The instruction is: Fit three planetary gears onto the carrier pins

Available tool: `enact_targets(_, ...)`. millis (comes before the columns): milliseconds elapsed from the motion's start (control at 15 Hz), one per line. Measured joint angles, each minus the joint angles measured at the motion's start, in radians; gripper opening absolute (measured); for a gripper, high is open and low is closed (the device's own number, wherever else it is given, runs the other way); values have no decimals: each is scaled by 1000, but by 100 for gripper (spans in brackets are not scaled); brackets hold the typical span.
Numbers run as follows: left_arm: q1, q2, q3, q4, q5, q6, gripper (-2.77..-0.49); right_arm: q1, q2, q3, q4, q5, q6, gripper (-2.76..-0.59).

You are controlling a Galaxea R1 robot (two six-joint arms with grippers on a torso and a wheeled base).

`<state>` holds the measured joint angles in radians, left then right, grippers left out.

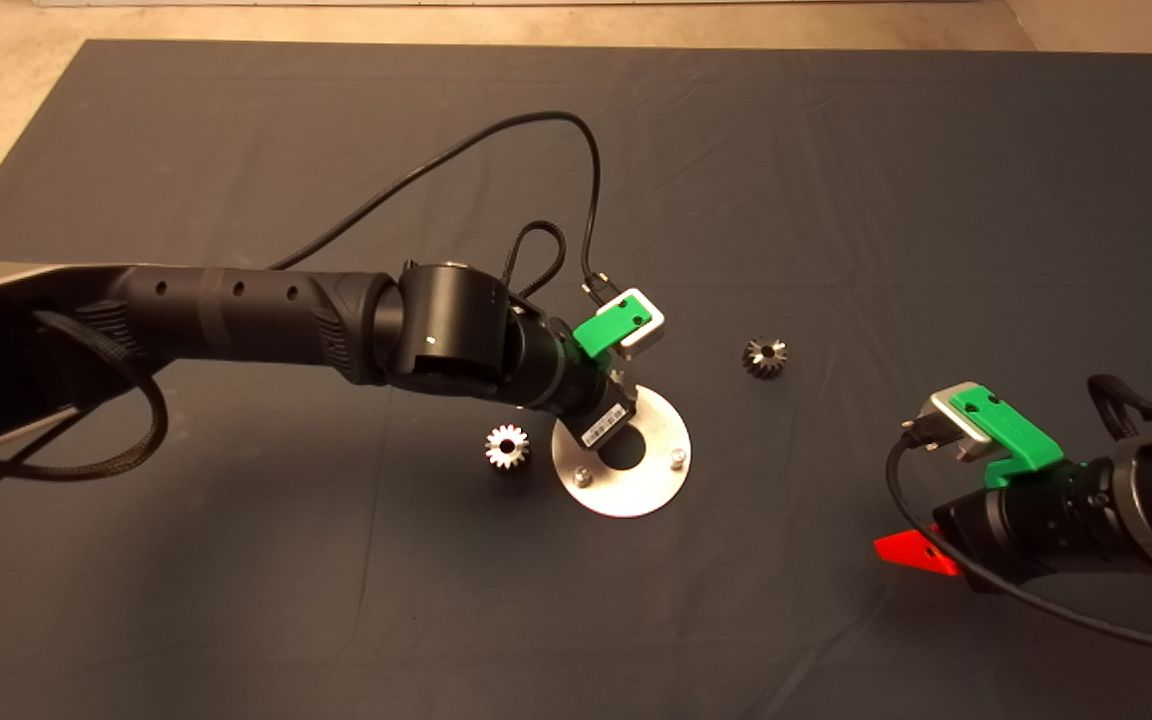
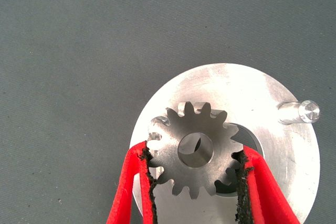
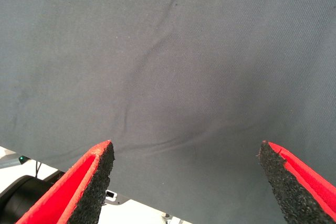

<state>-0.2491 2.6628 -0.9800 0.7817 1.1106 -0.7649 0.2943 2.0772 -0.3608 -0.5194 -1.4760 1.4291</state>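
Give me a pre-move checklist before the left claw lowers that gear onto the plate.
1. Grip: left claw shut on held gear, pads on both sides: ok.
2. Held gear sits flat between the pads: ok.
3. Bore lined up over a pin: cannot tell; a pin's edge peeks out beside the teeth.
4. Other pin bare: ok.
5. Plate flat on mat: ok.
6. Right claw open, away from plate: ok.
7. Two spare gears lie off the plate: ok.

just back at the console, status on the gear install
Left claw shut on one gear over round plate. Right claw open, parked at lower right. Two gears loose on mat. Nothing in the way.
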Motion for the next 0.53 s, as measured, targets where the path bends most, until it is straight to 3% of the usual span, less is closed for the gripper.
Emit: enact_targets(533, -1, 0, -14, 0, -3, 0, -266, 0, 0, 0, 0, -1, 0, -131)
